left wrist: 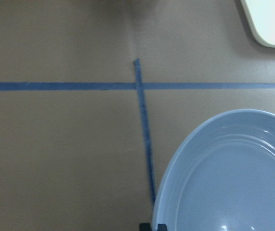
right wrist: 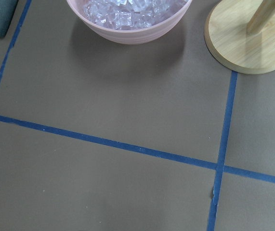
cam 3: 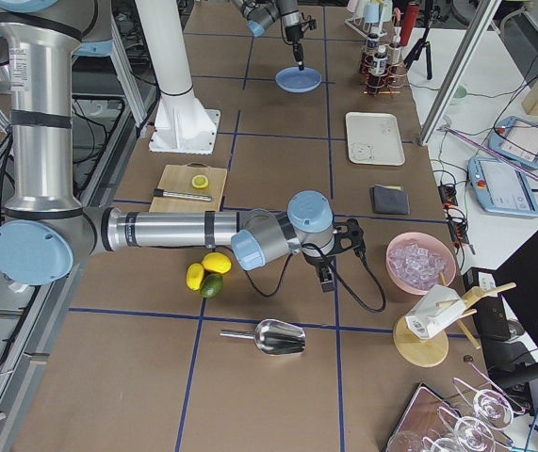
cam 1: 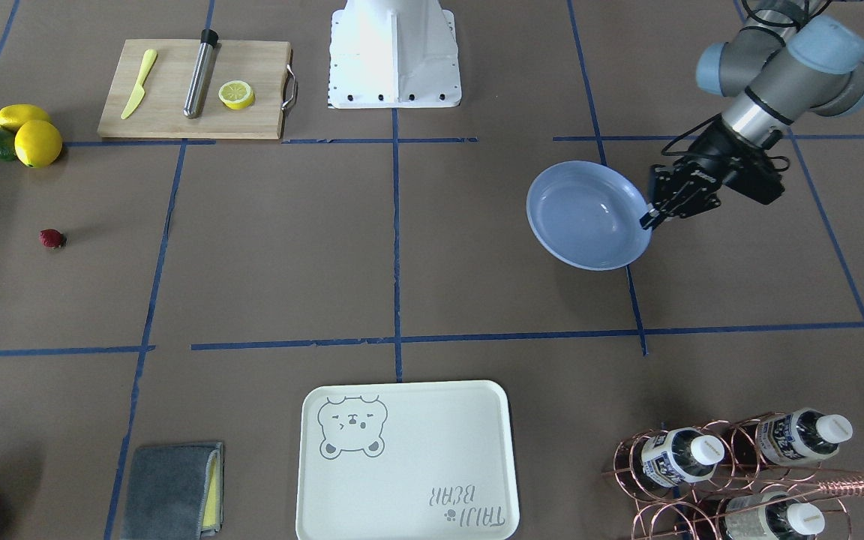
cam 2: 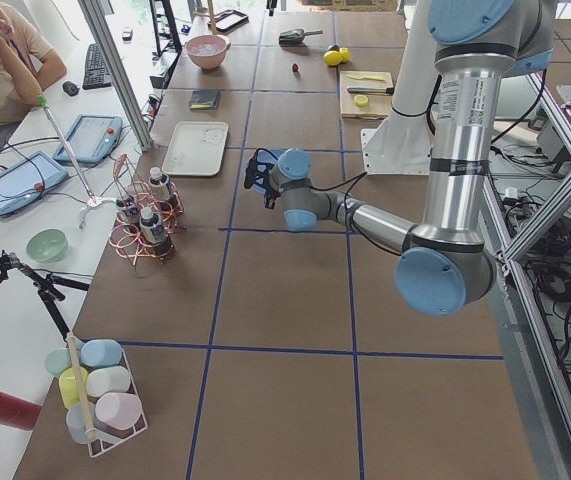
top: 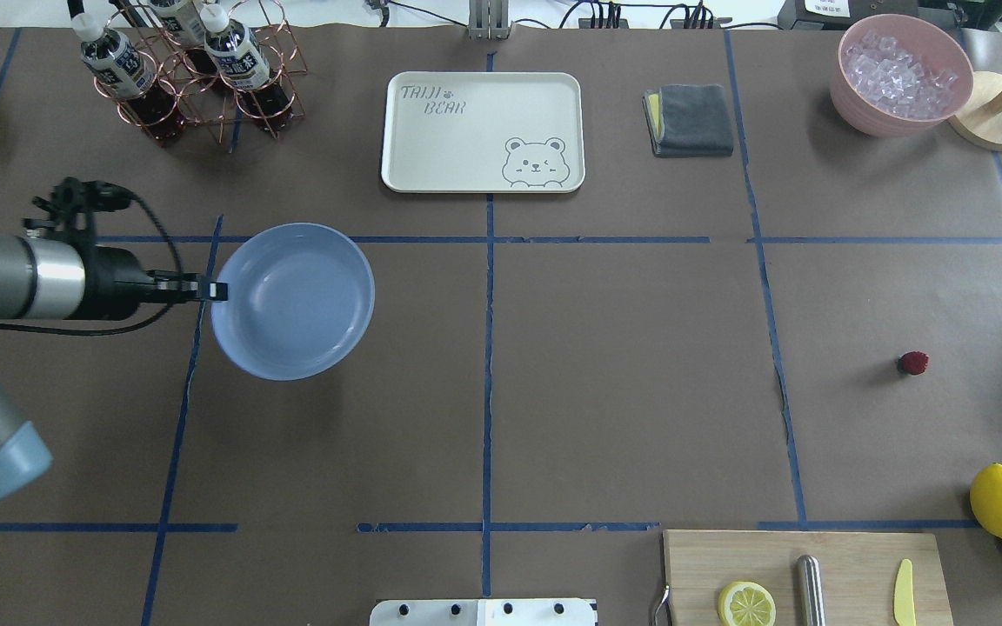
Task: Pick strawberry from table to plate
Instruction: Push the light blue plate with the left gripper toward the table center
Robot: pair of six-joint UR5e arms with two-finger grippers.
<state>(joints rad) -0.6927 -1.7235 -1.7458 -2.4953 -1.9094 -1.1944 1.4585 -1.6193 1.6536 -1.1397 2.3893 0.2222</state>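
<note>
The strawberry point(cam 1: 52, 238) point(top: 912, 362) lies alone on the brown table point(top: 623, 365), a small dark-red berry with no gripper near it. On the far side of the table my left gripper point(cam 1: 649, 219) point(top: 214, 289) is shut on the rim of the light-blue plate point(cam 1: 589, 217) point(top: 292, 300). The plate looks tilted and held just above the surface, and the left wrist view shows its rim point(left wrist: 233, 178). My right gripper point(cam 3: 328, 276) shows in the exterior right view, low over the table near the ice bowl. It is open.
Lemons and a green fruit point(cam 1: 23, 133) sit close to the strawberry, beside a cutting board point(cam 1: 196, 88) with a knife and a lemon half. A bear tray point(cam 1: 406, 461), grey cloth point(cam 1: 173, 491), bottle rack point(cam 1: 732, 465) and pink ice bowl point(top: 901, 74) line the far edge.
</note>
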